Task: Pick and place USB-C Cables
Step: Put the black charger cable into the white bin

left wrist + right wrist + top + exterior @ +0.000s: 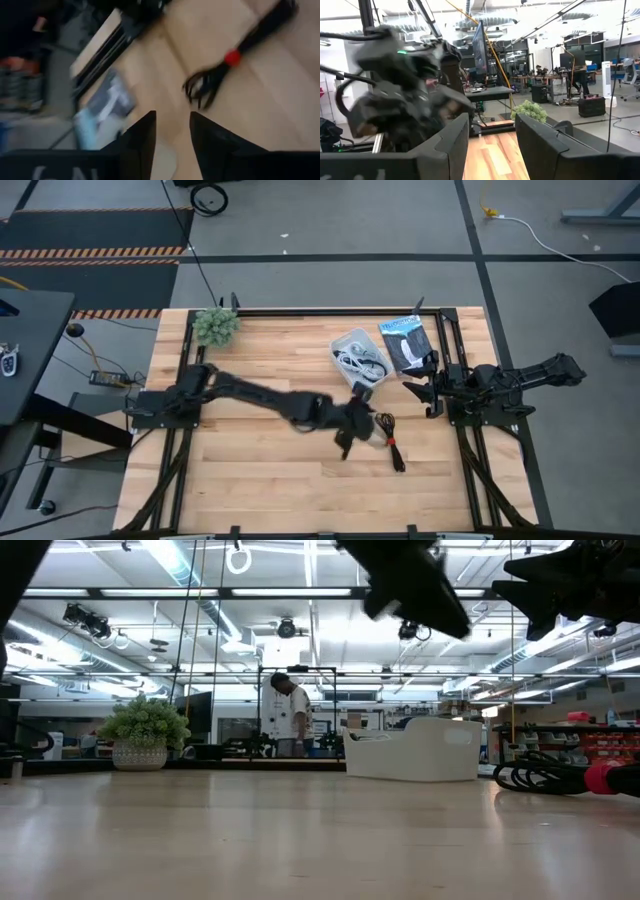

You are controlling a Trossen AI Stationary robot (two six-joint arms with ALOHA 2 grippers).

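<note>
We are looking at the black cable with the red tie [392, 442]: it is lying loose on the wooden table [250, 470], just right of the left gripper [362, 430] and not held by anything. The left wrist view is showing the same cable [231, 57] ahead of the fingers [141, 135], which are standing apart with bare wood in the gap, so that pincer is spread and empty. We are judging it is moving quickly above the table, with the red-tie bundle left lying there.

Beyond it, the white tray [360, 356] is already holding a white cable [352, 360] and something dark beside it; we cannot tell which cable that is. The tray is sitting beside the flat blue-and-black packet [405, 343], near the right arm's base, probably so either arm can reach it.

The right gripper [418, 390] is waiting at the table's right edge, raised; its own wrist view is showing its fingers [450, 145] parted with nothing between, looking across at the left arm [405, 95].

View differences: only the overhead view is showing the tray contents and the arm layout. The low view is showing the tray wall [415, 750] and the red tie [603, 778] at table level, with a potted plant [146, 732] and a person [292, 715] far behind. The light blue cable is not showing clearly anywhere.
</note>
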